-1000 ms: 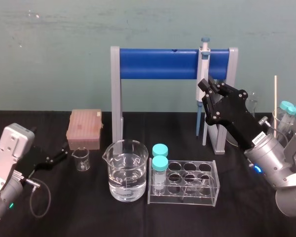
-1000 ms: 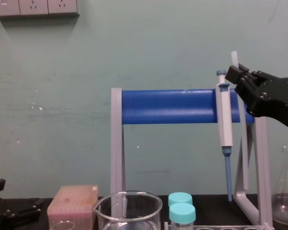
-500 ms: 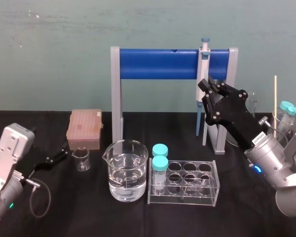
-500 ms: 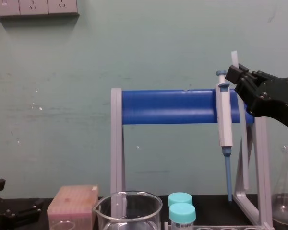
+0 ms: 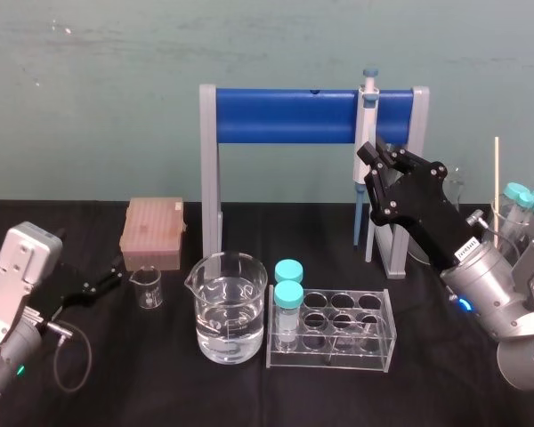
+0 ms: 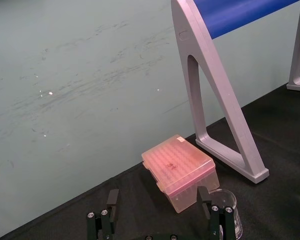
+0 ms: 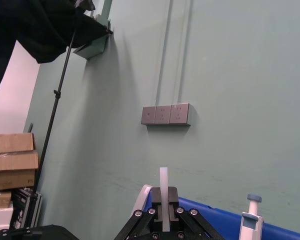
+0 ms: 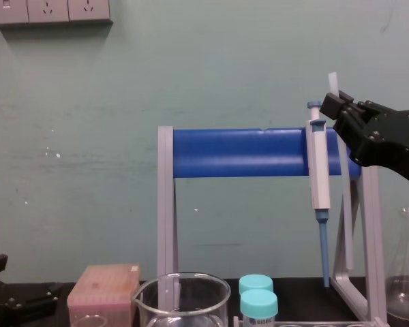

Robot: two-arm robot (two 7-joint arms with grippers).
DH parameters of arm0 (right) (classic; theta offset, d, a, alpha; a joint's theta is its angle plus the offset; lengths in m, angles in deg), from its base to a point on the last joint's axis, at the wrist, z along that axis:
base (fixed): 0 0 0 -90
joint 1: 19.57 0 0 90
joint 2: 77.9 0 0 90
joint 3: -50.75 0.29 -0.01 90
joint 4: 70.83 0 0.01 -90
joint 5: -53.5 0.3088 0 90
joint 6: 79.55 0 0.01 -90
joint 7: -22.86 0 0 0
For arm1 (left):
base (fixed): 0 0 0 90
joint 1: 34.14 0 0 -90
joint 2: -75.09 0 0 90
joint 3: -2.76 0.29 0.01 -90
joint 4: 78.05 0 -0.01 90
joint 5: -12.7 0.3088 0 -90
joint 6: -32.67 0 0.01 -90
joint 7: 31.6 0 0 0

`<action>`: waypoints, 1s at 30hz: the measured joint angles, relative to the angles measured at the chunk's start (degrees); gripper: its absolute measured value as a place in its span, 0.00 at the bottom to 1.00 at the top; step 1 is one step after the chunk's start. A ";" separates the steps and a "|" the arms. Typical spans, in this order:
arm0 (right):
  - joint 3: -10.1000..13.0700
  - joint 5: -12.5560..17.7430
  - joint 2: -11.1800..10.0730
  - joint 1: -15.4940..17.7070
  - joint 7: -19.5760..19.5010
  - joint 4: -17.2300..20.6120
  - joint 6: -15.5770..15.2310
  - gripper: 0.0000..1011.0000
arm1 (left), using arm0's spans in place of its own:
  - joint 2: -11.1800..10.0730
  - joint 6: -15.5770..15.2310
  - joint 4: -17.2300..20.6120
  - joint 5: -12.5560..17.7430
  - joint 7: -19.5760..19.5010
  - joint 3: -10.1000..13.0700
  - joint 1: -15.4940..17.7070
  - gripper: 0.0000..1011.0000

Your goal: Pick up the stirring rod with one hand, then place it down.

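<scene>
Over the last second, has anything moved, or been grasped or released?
Nothing visibly changed. The right end effector still holds the stirring rod upright beside the pipette, and the left end effector stays open, low near the pink box.

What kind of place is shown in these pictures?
Probably a laboratory bench: a pipette hangs on a blue stand, a glass beaker holds clear liquid, and capped tubes stand in a clear rack.
</scene>
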 joint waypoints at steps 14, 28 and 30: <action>0.00 0.00 0.00 0.00 0.00 0.00 0.00 0.07 | 0.00 0.00 0.00 0.00 0.00 0.00 0.00 0.99; 0.24 -0.04 -0.04 0.11 0.49 0.14 -0.66 0.07 | 0.00 0.00 0.00 0.00 0.00 0.00 0.00 0.99; 0.49 -0.05 -0.25 0.42 0.89 0.58 -1.34 0.07 | 0.00 0.00 0.00 0.00 0.00 0.00 0.00 0.99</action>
